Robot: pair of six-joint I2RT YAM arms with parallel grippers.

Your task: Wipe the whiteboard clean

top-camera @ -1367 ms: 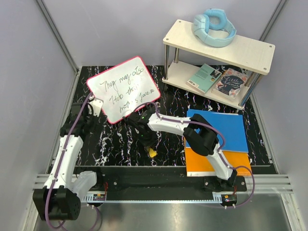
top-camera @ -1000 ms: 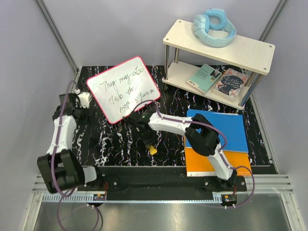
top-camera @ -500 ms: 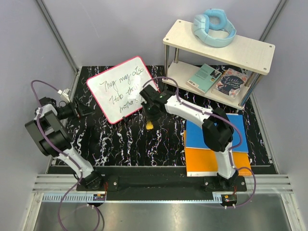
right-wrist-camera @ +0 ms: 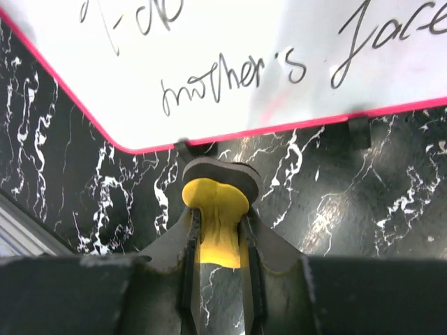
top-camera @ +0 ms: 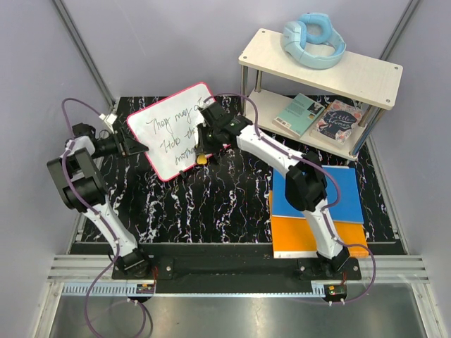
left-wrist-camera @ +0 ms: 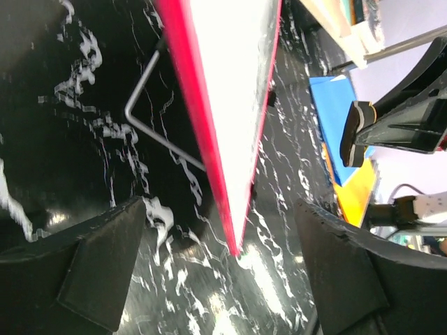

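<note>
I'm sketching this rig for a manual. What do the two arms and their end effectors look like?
The left arm and right arm have white links joined by bulky black joints, and a thin purple cable trails along each. The left end effector and right end effector have black, tapered fingers.

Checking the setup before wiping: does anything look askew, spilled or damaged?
The pink-rimmed white whiteboard stands askew, turned diagonally to the black marbled table's edges and propped on a wire stand. Nothing looks spilled or broken.
</note>
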